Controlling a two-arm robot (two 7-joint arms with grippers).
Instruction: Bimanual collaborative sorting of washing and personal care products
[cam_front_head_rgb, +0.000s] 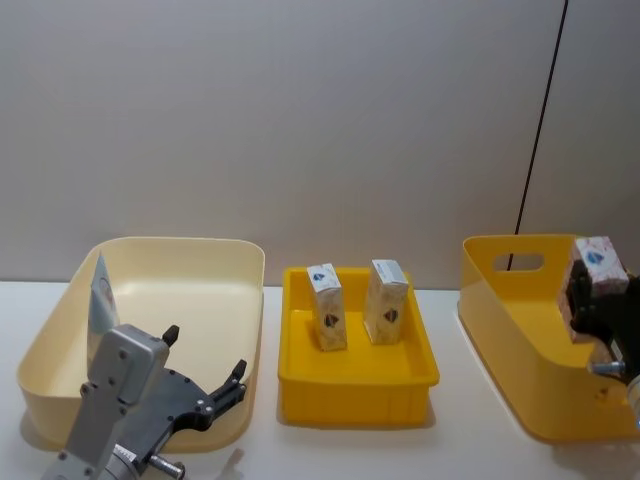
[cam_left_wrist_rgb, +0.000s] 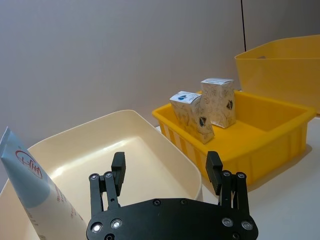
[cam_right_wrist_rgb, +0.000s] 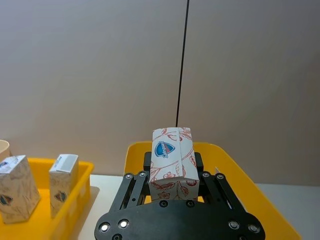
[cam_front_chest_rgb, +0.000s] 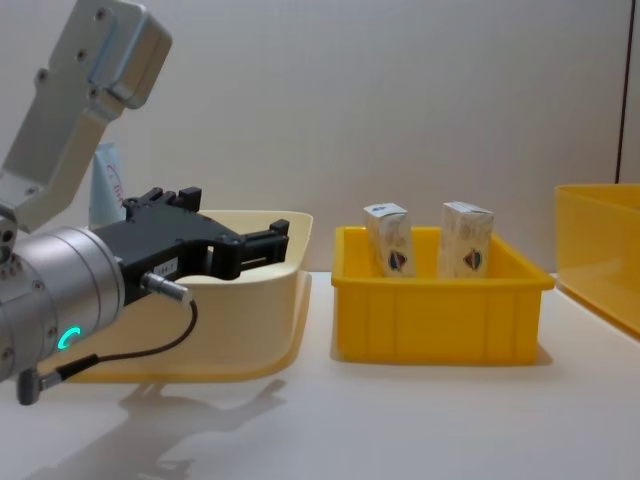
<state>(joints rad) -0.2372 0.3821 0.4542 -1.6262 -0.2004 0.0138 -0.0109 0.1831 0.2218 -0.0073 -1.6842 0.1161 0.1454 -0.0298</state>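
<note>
A plain grey-beige wall, split by one thin dark vertical seam, backs a white table.

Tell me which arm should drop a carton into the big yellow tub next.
Right: the right gripper already holds a small white printed carton over the large yellow plastic tub. The left gripper is open.

Red characters inside a red oval on the tall pale blue squeeze tube cannot be made out; blue shield emblems on the small white floral-printed cartons carry no legible wording.
</note>
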